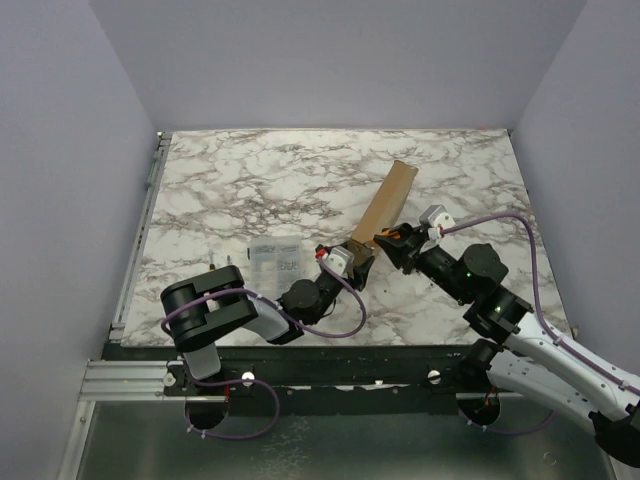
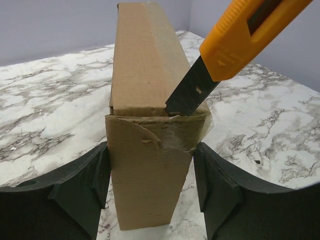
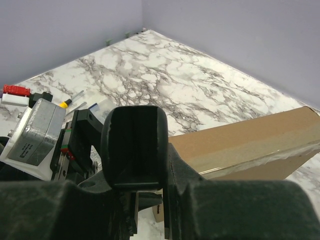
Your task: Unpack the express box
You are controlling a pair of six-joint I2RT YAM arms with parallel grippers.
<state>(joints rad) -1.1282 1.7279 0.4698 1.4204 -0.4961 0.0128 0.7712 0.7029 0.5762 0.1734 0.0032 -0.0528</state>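
Observation:
The express box [image 1: 386, 203] is a flat brown cardboard mailer held up off the table, running from the table's middle toward the far right. My left gripper [image 1: 357, 264] is shut on its near end; in the left wrist view the fingers [image 2: 90, 180] press both faces of the box [image 2: 145, 75]. My right gripper [image 1: 392, 243] is shut on an orange utility knife [image 2: 245, 35]. The dark blade [image 2: 192, 92] has its tip at the taped seam on the box's near top corner. In the right wrist view the knife's black butt [image 3: 135, 145] sits between my fingers, with the box [image 3: 245, 145] behind.
A clear plastic organizer case [image 1: 275, 262] lies flat just left of the left gripper. The left arm's wrist camera block [image 3: 35, 132] is close beside the right gripper. Small red and white fittings on the same arm show beyond it. Grey walls enclose the marble table [image 1: 250, 180].

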